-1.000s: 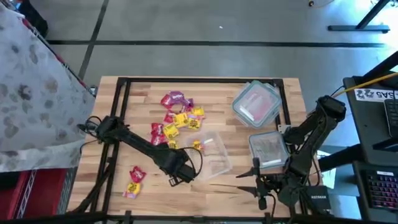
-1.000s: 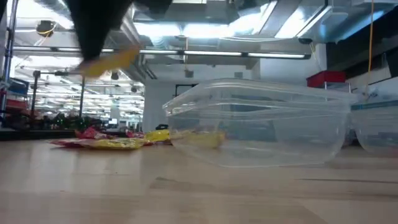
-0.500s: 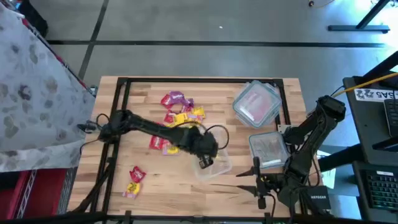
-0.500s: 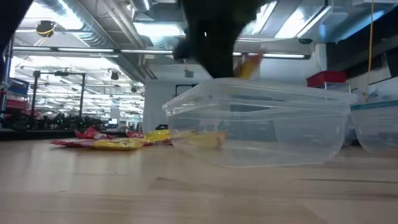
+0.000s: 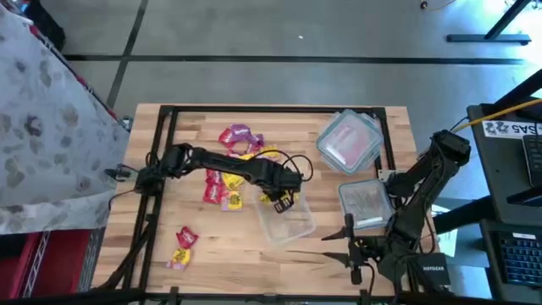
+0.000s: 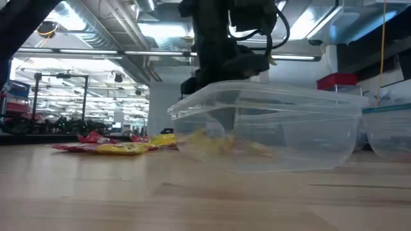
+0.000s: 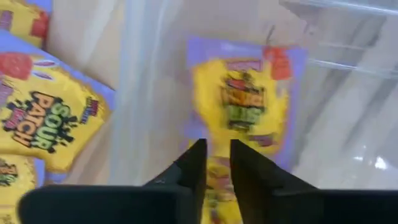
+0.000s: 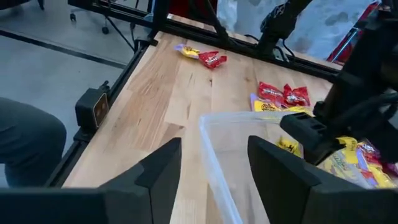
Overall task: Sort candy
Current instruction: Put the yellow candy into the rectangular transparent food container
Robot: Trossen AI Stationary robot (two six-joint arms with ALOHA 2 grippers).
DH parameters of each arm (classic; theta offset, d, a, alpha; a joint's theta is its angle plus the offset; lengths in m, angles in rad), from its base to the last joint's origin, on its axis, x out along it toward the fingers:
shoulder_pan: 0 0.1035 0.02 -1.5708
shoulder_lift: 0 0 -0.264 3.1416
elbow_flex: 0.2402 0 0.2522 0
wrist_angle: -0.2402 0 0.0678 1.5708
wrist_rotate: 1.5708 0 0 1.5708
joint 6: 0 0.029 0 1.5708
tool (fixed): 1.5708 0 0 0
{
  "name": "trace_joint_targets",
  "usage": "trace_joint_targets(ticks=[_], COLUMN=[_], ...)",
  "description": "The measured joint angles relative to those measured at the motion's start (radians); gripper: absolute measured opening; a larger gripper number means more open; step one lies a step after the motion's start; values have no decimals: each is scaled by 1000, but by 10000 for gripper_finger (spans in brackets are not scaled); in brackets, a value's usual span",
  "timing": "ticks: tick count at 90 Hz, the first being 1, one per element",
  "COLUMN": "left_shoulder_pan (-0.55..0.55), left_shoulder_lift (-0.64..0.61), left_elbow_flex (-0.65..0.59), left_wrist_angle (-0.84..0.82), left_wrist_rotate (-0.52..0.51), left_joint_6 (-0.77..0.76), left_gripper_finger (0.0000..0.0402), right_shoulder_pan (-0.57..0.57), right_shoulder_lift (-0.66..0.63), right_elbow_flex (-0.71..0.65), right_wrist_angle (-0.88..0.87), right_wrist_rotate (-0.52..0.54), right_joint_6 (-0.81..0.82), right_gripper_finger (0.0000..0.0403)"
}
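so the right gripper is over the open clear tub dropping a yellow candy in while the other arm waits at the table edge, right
Not quite: it is the left gripper over the open clear tub, as the high view shows. The yellow candy lies in the tub just beyond its fingers. The right gripper is the one waiting at the table's near edge.

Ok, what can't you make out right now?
Left wrist view: yellow packet blurred, print unreadable.
High view: left gripper covers part of the open tub, hiding what lies beneath.
Low view: candy inside is a yellow smear through the wall; uncountable.
High view: lidded tub shows only pink through its lid.
The right gripper waits by the table's front edge.
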Motion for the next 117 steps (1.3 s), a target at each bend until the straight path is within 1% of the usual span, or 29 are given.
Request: trace_joint_targets(ticks=[15,20,34,39,57,66,72,78,83,91,100,109,117], left_shoulder_pan=[2,-2,-44,-64,-155,-221,-261,-290,-294,-287,-263,-227,-191], left_shoulder_lift=[0,-12,-72,-90,-152,-153,-151,-151,-151,-151,-150,-150,-149], left_elbow_flex=[2,9,63,70,70,61,37,6,-24,-97,-177,-255,-308], left_wrist_angle=[20,-14,-129,-164,-345,-428,-474,-517,-548,-544,-531,-480,-437], left_wrist_rotate=[-20,-39,-148,-166,-188,-132,-106,-95,-70,-55,-54,-45,-8], left_joint_6=[0,-5,-9,-8,-110,-70,-52,-77,-80,-66,-24,2,60], left_gripper_finger=[105,107,109,109,109,109,109,110,113,124,149,184,218], right_shoulder_pan=[0,0,0,0,0,0,0,0,0,0,0,0,0], right_shoulder_lift=[0,0,0,0,0,0,0,0,0,0,0,0,0], right_elbow_flex=[0,0,0,0,0,0,0,0,0,0,0,0,0], right_wrist_angle=[0,0,-2,-2,-2,-1,0,0,1,1,1,2,1], right_wrist_rotate=[-13,-18,-18,-18,-18,-19,-18,-19,-18,-18,-19,-18,-18], right_joint_6=[5,6,6,6,8,8,8,8,8,8,8,8,6], right_gripper_finger=[172,172,172,172,172,172,172,172,172,172,172,172,172])
